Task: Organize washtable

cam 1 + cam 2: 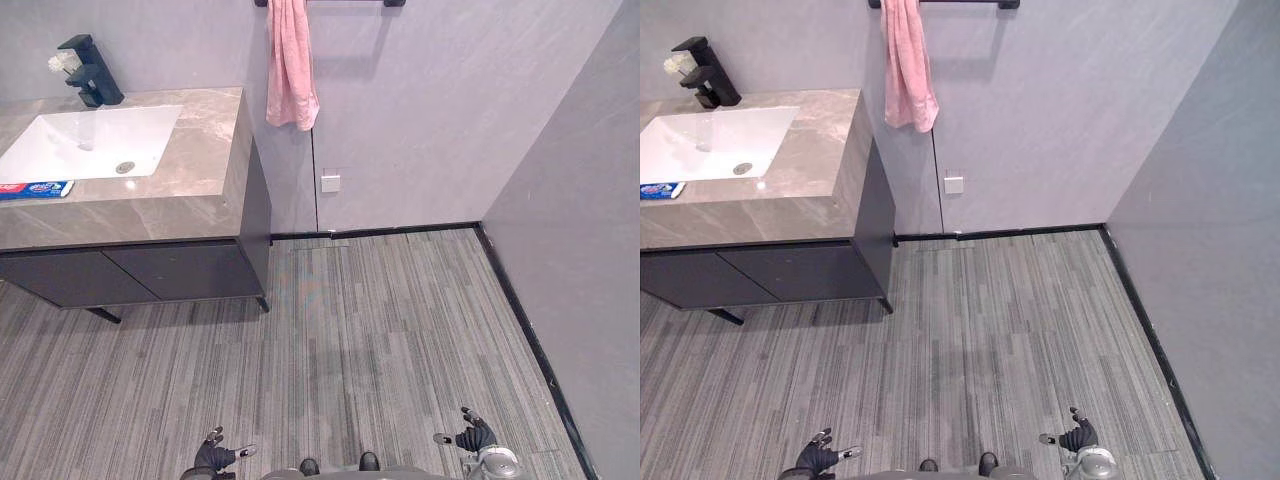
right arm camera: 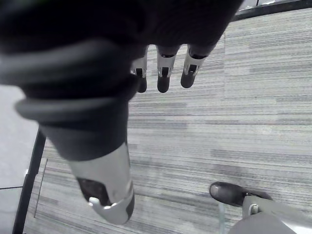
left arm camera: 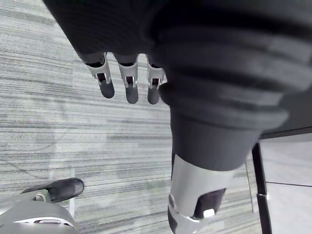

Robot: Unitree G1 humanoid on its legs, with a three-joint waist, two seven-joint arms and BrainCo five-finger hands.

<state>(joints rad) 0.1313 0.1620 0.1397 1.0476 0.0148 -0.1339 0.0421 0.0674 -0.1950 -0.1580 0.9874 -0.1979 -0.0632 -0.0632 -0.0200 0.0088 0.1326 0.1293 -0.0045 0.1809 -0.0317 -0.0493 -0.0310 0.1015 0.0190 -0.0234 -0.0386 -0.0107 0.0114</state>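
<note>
Here, the washtable's marble surface (image 1: 190, 190) stands far left, carrying a white sink (image 1: 90, 140), a black faucet (image 1: 92, 72) behind it and a toothpaste box (image 1: 35, 189) by the sink's near-left rim. The left hand (image 1: 216, 455) and right hand (image 1: 472, 437) hang near, over the floor (image 1: 400, 330), fingers relaxed and empty.

1. Even, fairly bright light filled the room; the pale grey smooth wall (image 1: 430, 110) and the grey striped plank floor (image 1: 400, 320) showed no hard contrast.
2. The pink hanging cloth towel (image 1: 290, 65) threw a soft, faint shadow on the wall just to its right.
3. The white rectangular ceramic basin (image 1: 95, 140) was the brightest area, and a small glare spot sat on the grey-brown marbled stone countertop (image 1: 810, 160) beside it.
4. A dark shadow lay on the floor under the black two-door cabinet (image 1: 150, 272).
</note>
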